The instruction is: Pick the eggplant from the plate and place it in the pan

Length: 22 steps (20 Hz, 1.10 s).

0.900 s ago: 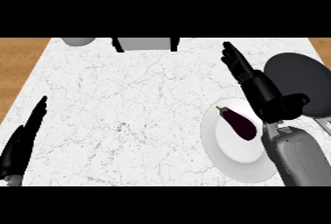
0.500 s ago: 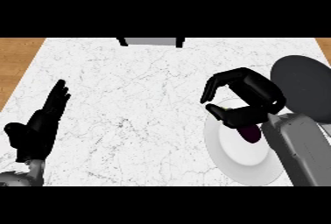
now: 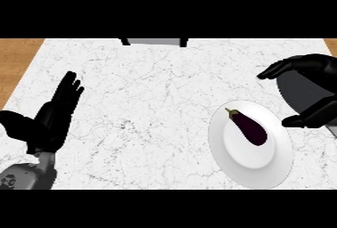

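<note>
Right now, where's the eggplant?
In the head view the eggplant lies on the white plate at the counter's right side, just left of the right hand, which is not touching it.

no text, label, brand or number can be read anywhere. the left forearm [image 3: 23,177] carries a small dark mark near the lower left corner, but it is too small to read.
</note>
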Each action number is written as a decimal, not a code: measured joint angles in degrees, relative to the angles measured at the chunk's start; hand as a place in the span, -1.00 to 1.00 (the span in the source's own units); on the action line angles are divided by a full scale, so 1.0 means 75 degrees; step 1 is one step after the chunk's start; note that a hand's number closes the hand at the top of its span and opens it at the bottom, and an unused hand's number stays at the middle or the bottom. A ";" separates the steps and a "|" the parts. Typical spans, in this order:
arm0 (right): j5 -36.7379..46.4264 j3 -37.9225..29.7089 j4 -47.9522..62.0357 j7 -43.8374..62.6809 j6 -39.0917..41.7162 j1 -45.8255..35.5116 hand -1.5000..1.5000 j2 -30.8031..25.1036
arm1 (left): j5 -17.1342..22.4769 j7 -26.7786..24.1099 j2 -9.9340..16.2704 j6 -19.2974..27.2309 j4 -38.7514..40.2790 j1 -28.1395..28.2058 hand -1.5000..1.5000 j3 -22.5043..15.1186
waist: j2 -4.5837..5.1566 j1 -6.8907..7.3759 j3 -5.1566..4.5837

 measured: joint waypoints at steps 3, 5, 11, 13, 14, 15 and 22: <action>0.0680 0.0165 0.0152 -0.0583 -0.0276 -0.0304 -1.00 -0.0394 | 0.0106 0.0071 -0.0034 -0.0091 0.0014 -0.0140 0.00 0.0028 | 0.0000 0.0106 -0.0003; 0.1065 0.0377 0.0270 -0.0984 -0.0504 -0.0478 -1.00 -0.0565 | 0.0108 0.0061 -0.0080 -0.0117 0.0110 -0.0215 0.00 0.0023 | -0.0005 0.0129 -0.0009; 0.2582 0.1603 0.0273 -0.1918 -0.1402 -0.0981 -1.00 -0.0953 | 0.0099 0.0171 -0.0153 -0.0165 0.0290 -0.0428 0.00 0.0002 | -0.0050 0.0159 -0.0029; 0.3129 0.2057 0.0356 -0.2165 -0.1732 -0.1209 -1.00 -0.0993 | 0.0076 0.0211 -0.0157 -0.0172 0.0298 -0.0451 0.00 -0.0007 | -0.0074 0.0159 -0.0036; 0.3378 0.2260 0.0453 -0.2330 -0.1883 -0.1299 -1.00 -0.1034 | 0.0084 0.0229 -0.0131 -0.0185 0.0251 -0.0424 0.00 0.0019 | -0.0086 0.0163 -0.0038; 0.3625 0.2490 0.0520 -0.2451 -0.2016 -0.1406 -1.00 -0.1029 | 0.0082 0.0294 -0.0100 -0.0186 0.0234 -0.0452 0.00 0.0040 | -0.0096 0.0156 -0.0040; 0.5523 0.4304 0.1052 -0.2944 -0.2690 -0.1877 -1.00 -0.1051 | 0.0091 0.0204 -0.0116 -0.0300 0.0369 -0.0427 0.00 0.0164 | -0.0136 0.0070 -0.0056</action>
